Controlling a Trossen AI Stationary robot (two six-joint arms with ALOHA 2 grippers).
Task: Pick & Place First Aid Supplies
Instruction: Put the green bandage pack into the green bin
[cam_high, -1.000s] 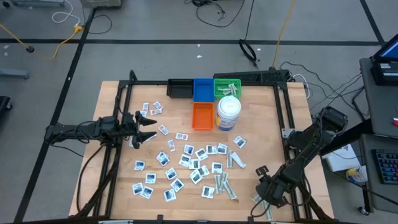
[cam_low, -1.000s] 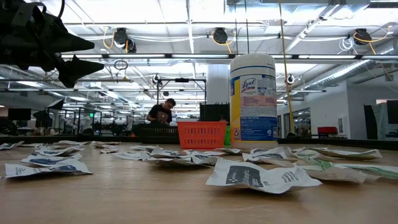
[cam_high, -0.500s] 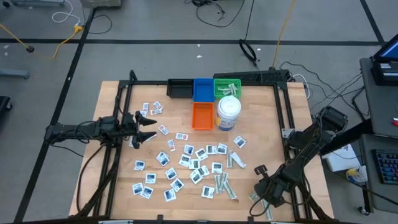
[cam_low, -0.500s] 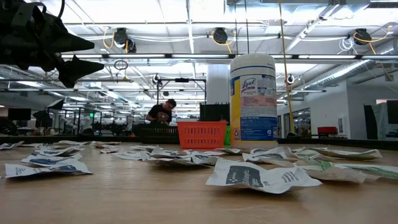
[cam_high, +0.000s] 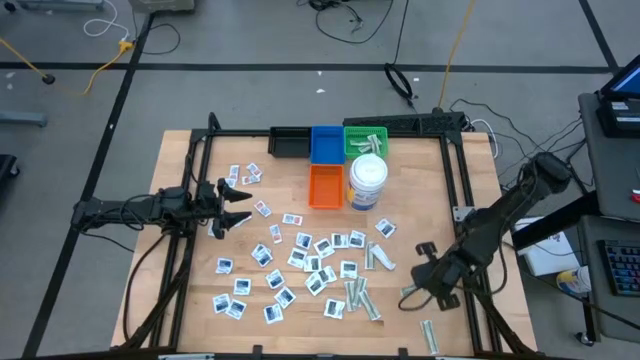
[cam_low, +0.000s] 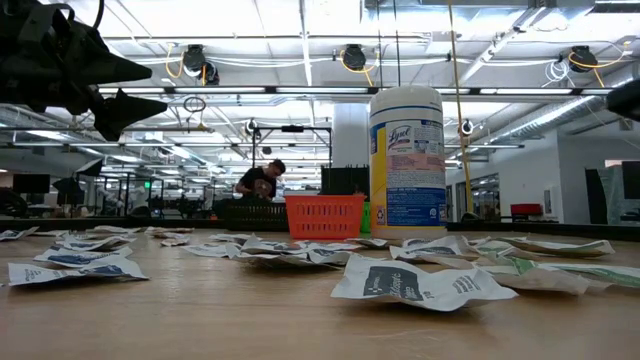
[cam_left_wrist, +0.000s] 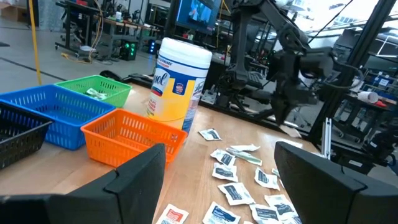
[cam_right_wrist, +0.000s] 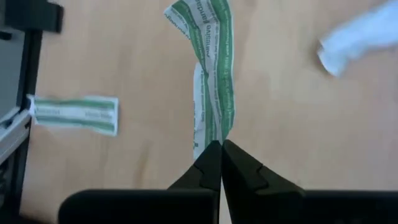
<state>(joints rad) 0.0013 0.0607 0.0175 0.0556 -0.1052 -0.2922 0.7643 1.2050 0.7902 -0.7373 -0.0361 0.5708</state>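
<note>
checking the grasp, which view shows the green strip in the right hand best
Right wrist view: the green strip hangs pinched between the shut right hand. High view shows it only tiny at that hand. Low and left wrist views don't show it clearly.

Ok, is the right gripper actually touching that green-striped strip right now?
Touching. In the right wrist view the right gripper has its fingertips shut together on the end of the green-striped strip, which hangs twisted from them above the table.

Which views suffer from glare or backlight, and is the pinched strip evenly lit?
Low view: bright ceiling lights behind turn the left gripper into a dark silhouette. Right wrist view: even light, no glare on the green-striped strip in the right gripper. High view: the table is evenly lit, with only faint shadows.
</note>
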